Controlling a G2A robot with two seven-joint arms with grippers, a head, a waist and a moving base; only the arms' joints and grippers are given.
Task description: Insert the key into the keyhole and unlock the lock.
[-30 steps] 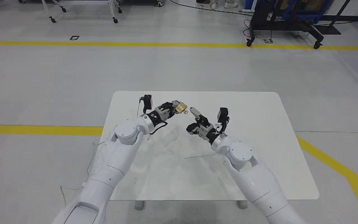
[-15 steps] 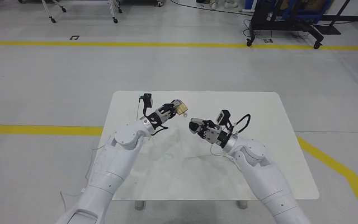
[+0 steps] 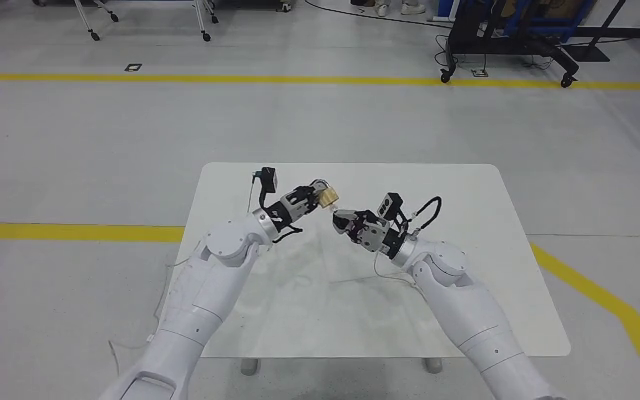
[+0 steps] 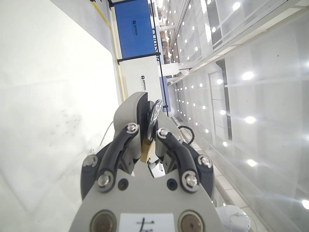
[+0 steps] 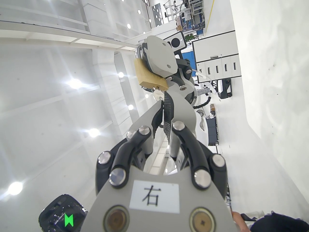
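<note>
A brass padlock (image 3: 327, 196) hangs above the table's middle back, with my left gripper (image 3: 318, 194) shut on its shackle. In the left wrist view the brass body (image 4: 146, 150) sticks out beyond the fingers, and the silvery shackle (image 4: 154, 113) lies toward the fingertips. My right gripper (image 3: 343, 218) is just beside and below the lock, shut on a small silver key (image 5: 159, 94). In the right wrist view the key's tip meets the keyhole face of the padlock (image 5: 148, 76). How far it is in, I cannot tell.
Both grippers are raised over the white table (image 3: 470, 300). A thin cable (image 3: 350, 280) lies on the table between the arms. The table's far edge is close behind the lock.
My right gripper moved only a little and went from open to shut. The left gripper with the lock shifted only slightly.
</note>
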